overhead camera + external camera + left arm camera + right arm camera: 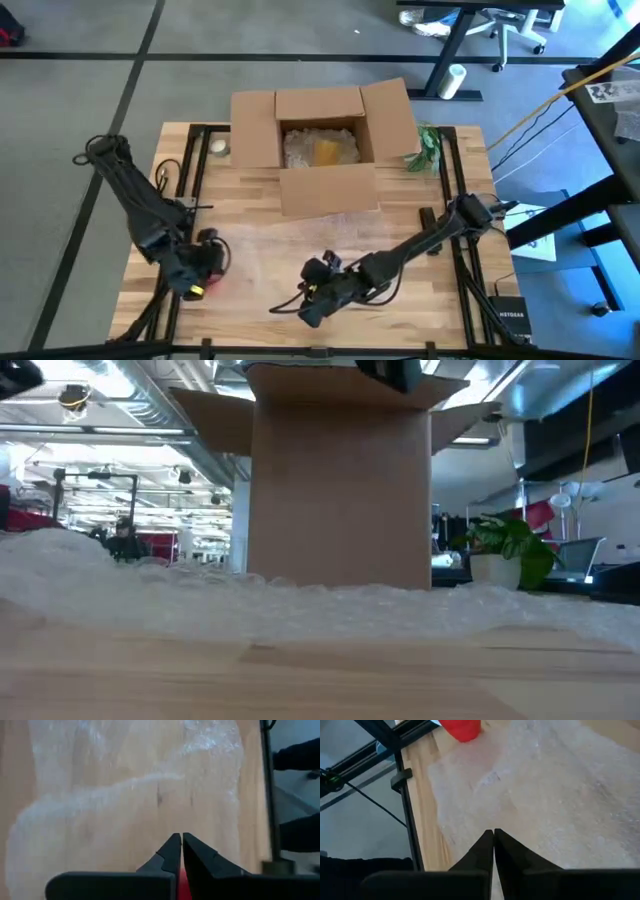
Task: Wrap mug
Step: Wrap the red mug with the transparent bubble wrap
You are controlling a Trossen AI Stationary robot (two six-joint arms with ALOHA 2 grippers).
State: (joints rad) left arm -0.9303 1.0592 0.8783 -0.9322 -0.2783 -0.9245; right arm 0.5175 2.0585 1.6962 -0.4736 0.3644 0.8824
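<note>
Red mug (461,729) sits clamped in the closed left tool (203,272) beside the bubble wrap (285,255), whose middle the closed, empty right tool (312,305) hovers over.

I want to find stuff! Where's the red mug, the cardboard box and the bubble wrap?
Red mug (462,729): right wrist view, on its side wall.
Cardboard box (330,187): high view, on its front flap.
Bubble wrap (545,785): right wrist view, on the flat sheet's middle.
</note>
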